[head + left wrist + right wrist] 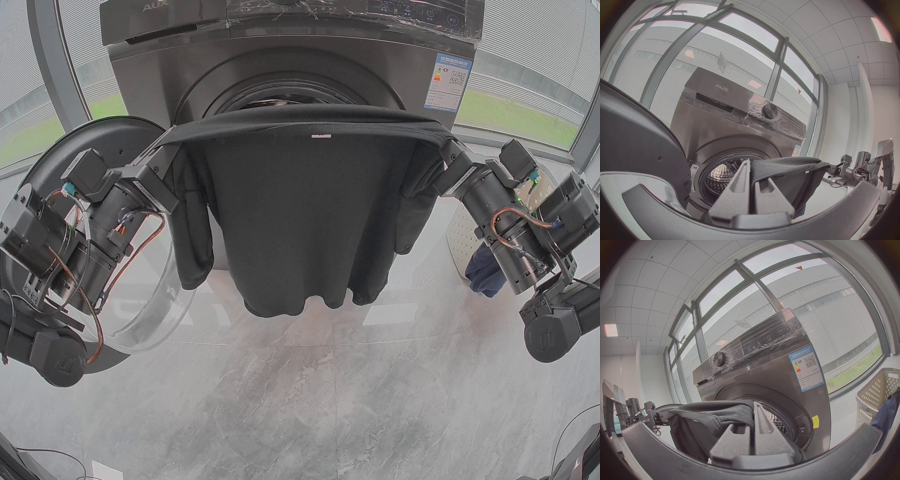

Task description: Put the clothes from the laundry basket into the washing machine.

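Shirt (300, 219), black and short-sleeved, is hanging spread out between both tools, in the air in front of the washer (156, 69). The left tool (164, 142) is pinching one shoulder of it, its fingers (740, 187) closed flat together with the edge of the cloth caught between them near the tips. The right tool (449, 152) is gripping the other shoulder the same way, its two fingers (765, 433) pressing tight on a bunched fold of fabric. Between the two grips the top edge of the shirt is running taut and nearly level, while the body and both sleeves are dangling loosely below it, clear of the floor (312, 387). The stretched edge is sitting across the upper part of the round opening and is hiding most of it in the head view. The left wrist view is showing the shiny drum (720, 176) just behind and below the cloth. The door (119, 137) is standing wide open on the robot's left, with the left arm in front of it and its clear glass bowl showing below the arm. To the robot's right, beside the washer and behind the right arm, a pale perforated basket (875, 390) is standing on the floor, and a blue garment (886, 415) is drooping over its rim. Tall windows (525, 69) are rising behind the washer on both sides.
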You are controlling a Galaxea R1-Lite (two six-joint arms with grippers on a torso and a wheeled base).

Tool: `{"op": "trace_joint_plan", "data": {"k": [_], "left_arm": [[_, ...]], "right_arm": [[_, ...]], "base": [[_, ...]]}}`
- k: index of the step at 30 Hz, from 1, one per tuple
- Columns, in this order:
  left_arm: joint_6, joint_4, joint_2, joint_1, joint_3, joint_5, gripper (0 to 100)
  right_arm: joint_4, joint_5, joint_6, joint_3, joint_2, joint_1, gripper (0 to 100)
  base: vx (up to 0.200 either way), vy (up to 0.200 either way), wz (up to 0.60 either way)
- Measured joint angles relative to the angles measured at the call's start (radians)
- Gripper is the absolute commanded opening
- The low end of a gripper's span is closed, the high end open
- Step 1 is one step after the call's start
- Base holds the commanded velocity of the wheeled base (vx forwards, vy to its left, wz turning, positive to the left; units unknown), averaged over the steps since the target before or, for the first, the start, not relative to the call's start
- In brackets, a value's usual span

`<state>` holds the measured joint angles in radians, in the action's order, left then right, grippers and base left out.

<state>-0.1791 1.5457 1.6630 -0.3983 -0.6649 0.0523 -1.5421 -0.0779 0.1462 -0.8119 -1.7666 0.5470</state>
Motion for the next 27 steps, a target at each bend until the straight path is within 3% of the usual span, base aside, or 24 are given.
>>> {"op": "trace_joint_plan", "data": {"k": [6,20,21,27], "left_arm": [[0.000,0.000,0.000,-0.023,0.002,0.000,0],[0.010,-0.061,0.033,-0.162,-0.057,-0.007,0],[0.011,-0.070,0.041,-0.165,-0.077,-0.007,0],[0.014,-0.104,0.096,-0.174,-0.187,-0.011,0]], "right_arm": [[0.000,0.000,0.002,0.010,0.002,-0.001,0],[-0.001,0.006,0.019,0.034,-0.041,0.050,0],[-0.001,0.007,0.020,0.036,-0.057,0.055,100],[-0.002,0.009,0.021,0.048,-0.165,0.096,100]], "base": [[0.000,0.000,0.00],[0.000,0.000,0.00],[0.000,0.000,0.00],[0.000,0.000,0.00]]}}
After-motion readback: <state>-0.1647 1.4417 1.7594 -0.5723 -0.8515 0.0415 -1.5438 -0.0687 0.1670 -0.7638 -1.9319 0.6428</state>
